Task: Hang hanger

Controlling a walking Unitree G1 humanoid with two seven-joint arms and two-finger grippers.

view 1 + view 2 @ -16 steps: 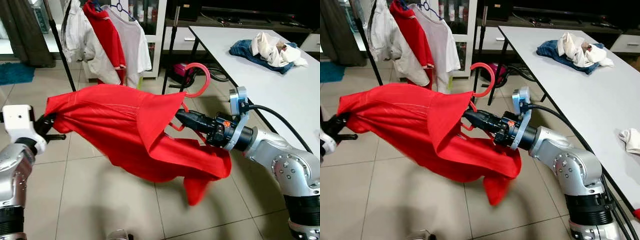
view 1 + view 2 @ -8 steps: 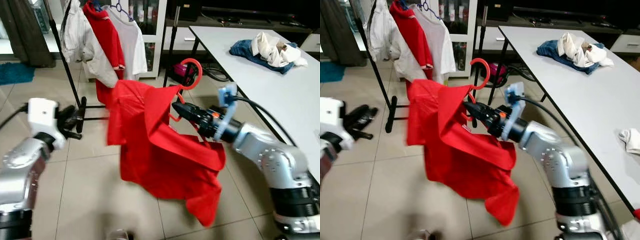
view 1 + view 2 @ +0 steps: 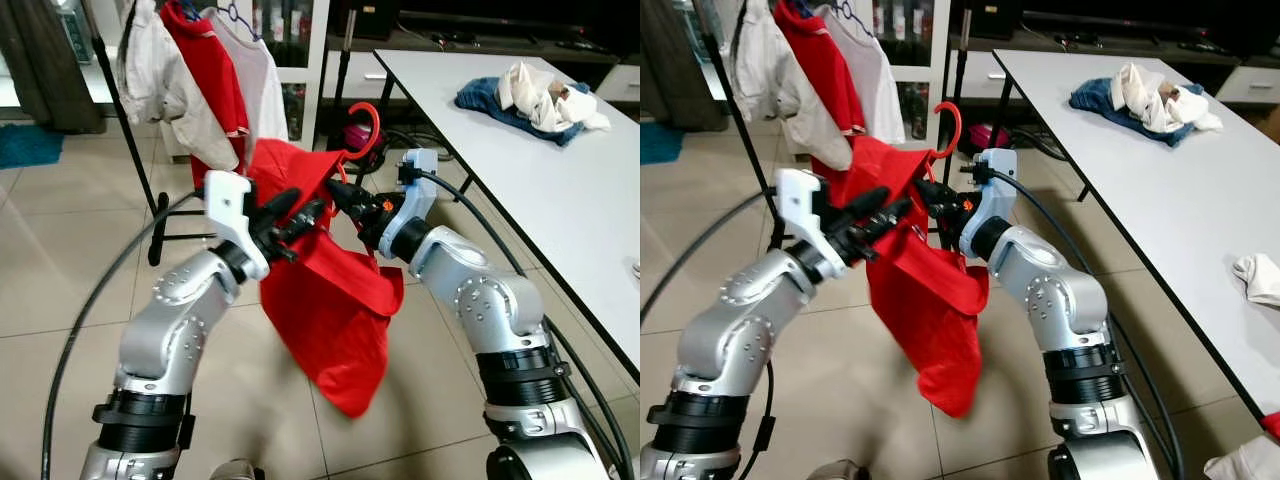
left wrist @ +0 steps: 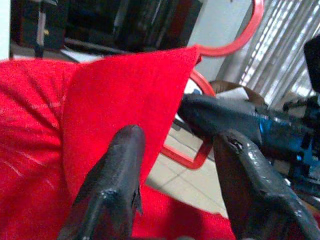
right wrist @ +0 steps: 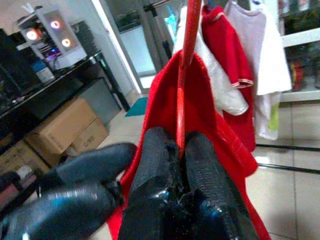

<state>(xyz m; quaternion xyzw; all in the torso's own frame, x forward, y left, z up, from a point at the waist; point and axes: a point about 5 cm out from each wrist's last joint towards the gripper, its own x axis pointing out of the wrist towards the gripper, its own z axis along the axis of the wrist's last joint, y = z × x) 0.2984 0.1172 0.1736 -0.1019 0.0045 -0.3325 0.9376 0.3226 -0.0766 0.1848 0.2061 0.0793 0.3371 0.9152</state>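
A red hanger point(image 3: 368, 122) carries a red shirt point(image 3: 330, 310) that droops from it toward the floor. My right gripper point(image 3: 338, 192) is shut on the hanger's stem just below the hook, and its pads point(image 5: 159, 150) pinch the red bar point(image 5: 181, 110). My left gripper point(image 3: 312, 202) is open right beside it, at the shirt's collar. Its two fingers point(image 4: 125, 165) stand apart with red cloth point(image 4: 115, 100) behind them and nothing clamped. The hook points up toward the clothes rack point(image 3: 125, 110).
The rack at the back left holds white and red garments point(image 3: 215, 70). A long white table point(image 3: 560, 170) runs along the right with a pile of jeans and white cloth point(image 3: 520, 90). A black cable point(image 3: 90, 300) loops from my left arm.
My left gripper has let go of the shirt's far end and swung in beside the right gripper. The shirt has dropped from spread out to hanging. The hanger has moved closer to the rack.
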